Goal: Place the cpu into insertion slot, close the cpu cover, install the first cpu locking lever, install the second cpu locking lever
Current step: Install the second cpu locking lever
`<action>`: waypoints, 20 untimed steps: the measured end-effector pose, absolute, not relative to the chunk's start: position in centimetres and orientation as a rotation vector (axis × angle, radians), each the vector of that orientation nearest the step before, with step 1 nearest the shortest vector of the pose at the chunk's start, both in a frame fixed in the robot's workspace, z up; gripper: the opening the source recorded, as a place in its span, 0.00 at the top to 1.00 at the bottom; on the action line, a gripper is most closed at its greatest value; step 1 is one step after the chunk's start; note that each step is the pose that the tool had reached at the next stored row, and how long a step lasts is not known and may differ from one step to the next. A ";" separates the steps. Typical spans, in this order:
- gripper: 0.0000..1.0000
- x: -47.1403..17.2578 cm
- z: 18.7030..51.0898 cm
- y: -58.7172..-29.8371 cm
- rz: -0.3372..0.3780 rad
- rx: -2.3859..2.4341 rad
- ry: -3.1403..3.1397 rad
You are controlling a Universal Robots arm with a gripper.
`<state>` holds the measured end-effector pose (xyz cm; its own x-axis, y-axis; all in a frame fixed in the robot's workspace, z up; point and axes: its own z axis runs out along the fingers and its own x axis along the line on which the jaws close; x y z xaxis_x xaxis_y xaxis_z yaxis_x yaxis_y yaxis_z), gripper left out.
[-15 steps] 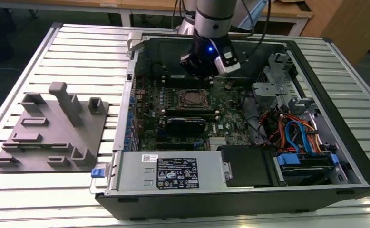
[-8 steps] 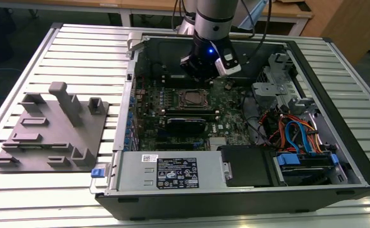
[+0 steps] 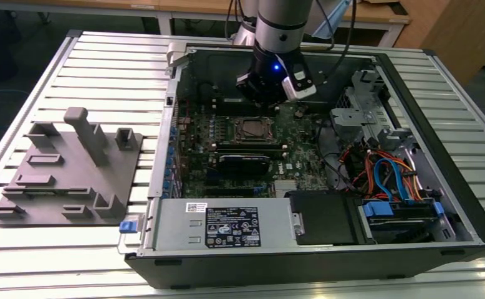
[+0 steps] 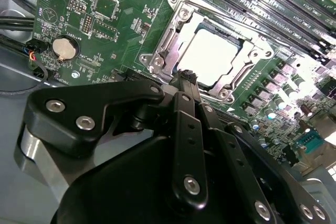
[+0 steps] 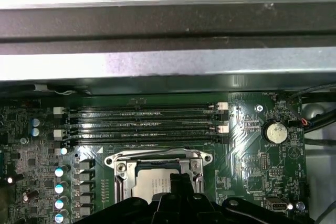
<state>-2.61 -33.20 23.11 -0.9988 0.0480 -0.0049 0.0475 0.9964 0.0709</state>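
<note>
The cpu (image 4: 210, 56) lies pale and silver in the insertion slot (image 3: 251, 129) on the green motherboard. The cpu cover (image 4: 167, 38), a silvery frame with a square window, lies flat over it, and the chip face shows through the window. My gripper (image 4: 185, 75) hangs just above the socket's edge with its black fingers (image 4: 187, 129) pressed together and nothing between them. In the first wrist view the cpu (image 5: 152, 184) and cover (image 5: 122, 169) sit right in front of the gripper (image 5: 176, 179). In the exterior view the gripper (image 3: 267, 93) is above the board, just behind the socket.
Long black memory slots (image 5: 142, 121) run beside the socket, and a coin battery (image 4: 65, 48) sits further off. The case wall (image 5: 157, 24) rises behind them. A power supply (image 3: 222, 224), drive bays and coloured cables (image 3: 392, 174) fill the case's near side. A grey fixture (image 3: 68, 168) stands at the exterior view's left.
</note>
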 end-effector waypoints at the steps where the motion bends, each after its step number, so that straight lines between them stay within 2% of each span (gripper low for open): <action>1: 0.89 -2.6 23.1 -33.2 0.111 0.075 3.132; 20: 0.89 -2.6 23.1 -34.1 0.111 0.075 3.132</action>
<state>-2.61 -34.14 23.11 -0.9988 0.0480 -0.0049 0.0475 0.9964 0.0709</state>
